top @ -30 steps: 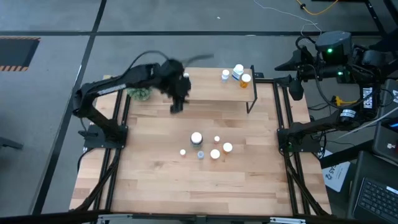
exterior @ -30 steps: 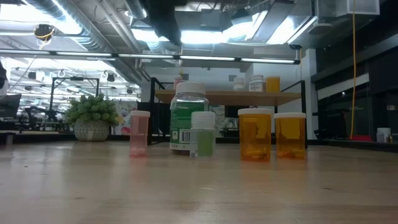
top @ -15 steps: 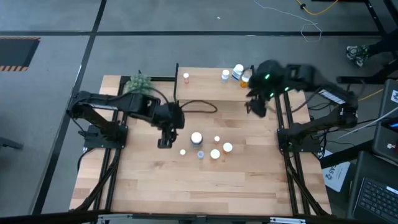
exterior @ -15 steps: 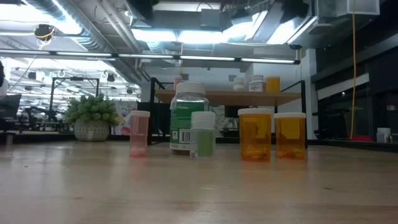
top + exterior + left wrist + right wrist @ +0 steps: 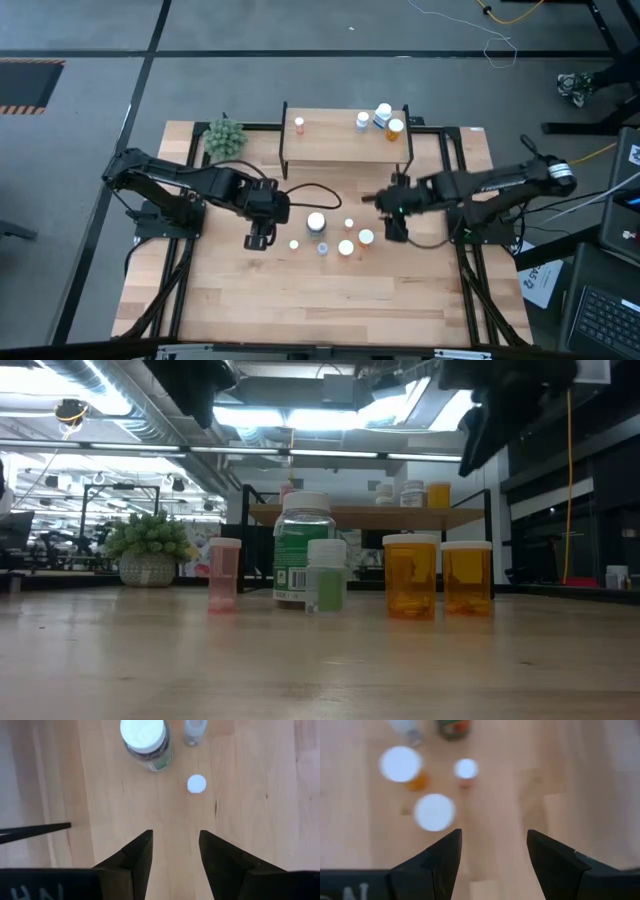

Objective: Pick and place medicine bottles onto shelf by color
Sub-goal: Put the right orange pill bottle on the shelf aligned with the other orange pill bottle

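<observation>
Light wooden tabletop (image 5: 300, 300), grey floor (image 5: 80, 150), ceiling strip lights (image 5: 330, 420)

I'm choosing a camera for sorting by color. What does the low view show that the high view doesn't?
Only the low view shows body colors clearly: a pink bottle, large green bottle, small green bottle and two orange bottles. The high view shows both grippers, left and right, flanking the cluster. Both show the shelf and plant.
</observation>
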Robot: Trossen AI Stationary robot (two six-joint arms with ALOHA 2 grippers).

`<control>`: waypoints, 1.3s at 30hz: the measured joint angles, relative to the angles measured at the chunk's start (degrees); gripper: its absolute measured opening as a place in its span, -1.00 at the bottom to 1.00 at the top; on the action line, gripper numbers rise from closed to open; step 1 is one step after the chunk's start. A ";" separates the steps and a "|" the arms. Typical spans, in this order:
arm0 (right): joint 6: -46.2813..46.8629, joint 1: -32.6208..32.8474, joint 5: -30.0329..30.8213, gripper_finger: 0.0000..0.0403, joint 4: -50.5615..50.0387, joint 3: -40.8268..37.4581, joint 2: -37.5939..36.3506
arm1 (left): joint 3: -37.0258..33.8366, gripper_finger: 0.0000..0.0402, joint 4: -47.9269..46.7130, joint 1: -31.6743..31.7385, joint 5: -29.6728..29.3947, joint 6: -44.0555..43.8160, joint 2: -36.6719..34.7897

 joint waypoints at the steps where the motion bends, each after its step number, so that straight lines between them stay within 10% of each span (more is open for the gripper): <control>1: 0.67 1.44 0.02 0.12 1.24 -0.87 0.00 | -0.05 -0.22 -0.02 0.02 -0.01 0.06 -0.38; 13: -0.87 7.38 -4.02 0.12 26.97 -13.96 0.48 | -6.37 -0.22 2.27 -1.20 -1.21 -0.12 -7.23; 39: -2.59 6.39 -2.23 0.18 32.30 -15.11 3.39 | -16.16 -0.22 14.23 -1.16 -1.84 0.15 -13.09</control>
